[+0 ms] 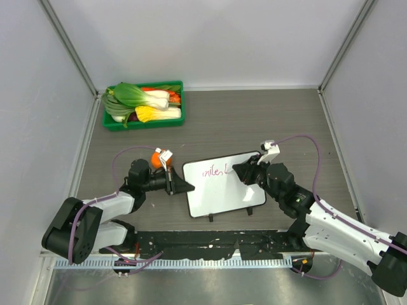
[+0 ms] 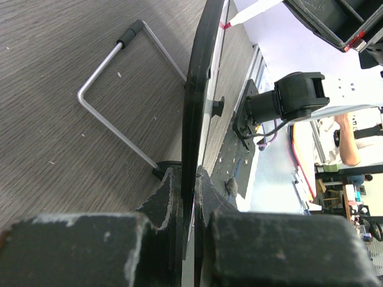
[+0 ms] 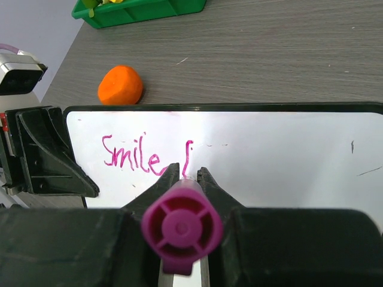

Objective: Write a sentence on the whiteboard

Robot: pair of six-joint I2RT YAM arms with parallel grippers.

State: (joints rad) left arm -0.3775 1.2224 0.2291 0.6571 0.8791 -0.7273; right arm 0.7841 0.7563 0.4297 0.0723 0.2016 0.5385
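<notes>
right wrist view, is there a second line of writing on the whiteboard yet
No, the whiteboard shows only one line of pink writing, "Smile" plus one more stroke.

Left arm shells: the white moulded-plastic links of the left arm [image 1: 114,203] were joined by a black rounded shoulder housing [image 1: 68,230].
Right arm shells: the right arm's white moulded links [image 1: 343,232] were of matching build, with black forearm joints [image 1: 284,185].
Cabling: a thin purple left cable [image 1: 114,168] looped off the forearm. A like purple right cable [image 1: 317,171] was noted.
Wrist modules: small white box-shaped units, left module [image 1: 166,156] and right module [image 1: 270,149].
Left gripper [image 2: 188,179]: black angular fingers, edges scuffed pale grey.
Right gripper [image 3: 188,173]: black, matt, worn lighter at the tips.
</notes>
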